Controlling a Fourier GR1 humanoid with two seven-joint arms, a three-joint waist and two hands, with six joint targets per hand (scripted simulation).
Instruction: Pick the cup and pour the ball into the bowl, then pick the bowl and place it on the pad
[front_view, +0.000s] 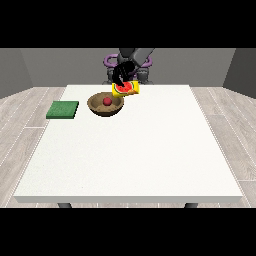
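Note:
A yellow cup (126, 90) with a red-and-green watermelon print hangs tilted above the right rim of the brown bowl (97, 108), its printed side turned toward the camera. The hand at the view's right (122, 74) is curled round the cup from behind, and its grey arm slants down from the upper right. A red ball (107, 101) lies inside the bowl. The green pad (63, 109) lies flat on the table, left of the bowl and apart from it. The other hand does not show.
The white table (135, 150) stretches wide toward the camera in front of the bowl and pad. The robot's body (145, 75) stands behind the far edge. Grey floor surrounds the table.

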